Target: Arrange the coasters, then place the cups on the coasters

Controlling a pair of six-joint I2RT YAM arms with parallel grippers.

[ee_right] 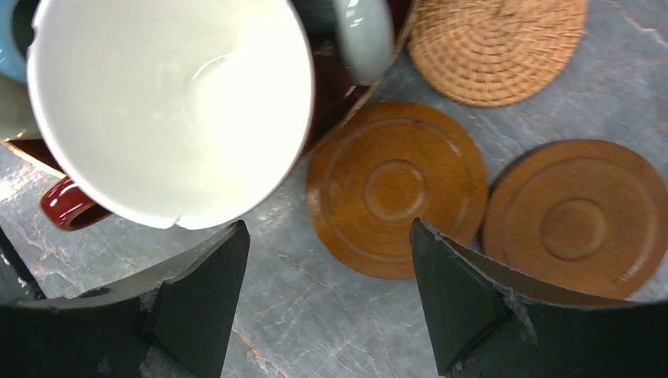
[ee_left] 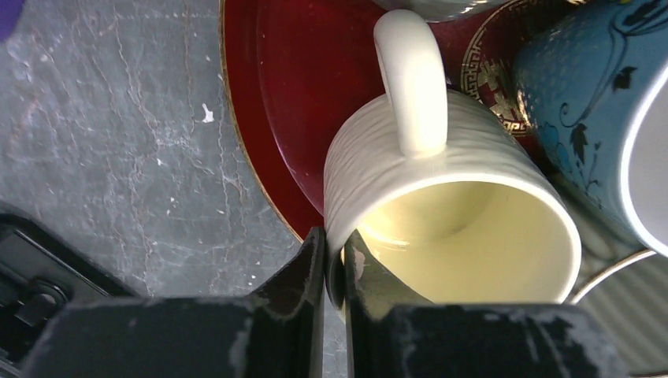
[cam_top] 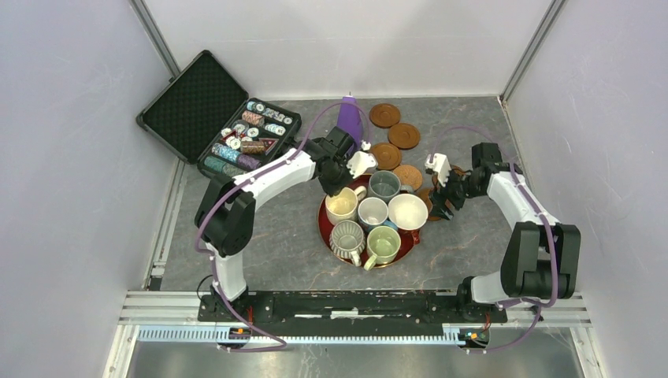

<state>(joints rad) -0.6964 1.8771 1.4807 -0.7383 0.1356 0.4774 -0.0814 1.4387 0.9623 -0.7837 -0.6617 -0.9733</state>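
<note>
Six cups stand crowded on the red tray (cam_top: 324, 221). My left gripper (ee_left: 335, 260) is shut on the rim of the cream-yellow cup (ee_left: 457, 197), one finger inside and one outside, at the tray's left edge (cam_top: 343, 206). My right gripper (ee_right: 329, 236) hangs open just above the table beside the wide white cup (ee_right: 169, 102). A dark brown coaster (ee_right: 396, 189) lies just beyond its fingertips, a second brown coaster (ee_right: 579, 216) sits to the right, and the woven coaster (ee_right: 496, 43) lies farther off. Three more brown coasters (cam_top: 403, 135) lie in a row behind the tray.
An open black case of poker chips (cam_top: 213, 118) takes up the back left. A purple cone (cam_top: 350, 114) stands behind the left gripper. A blue patterned cup (ee_left: 591, 102) sits close against the cream-yellow one. Walls close in on both sides.
</note>
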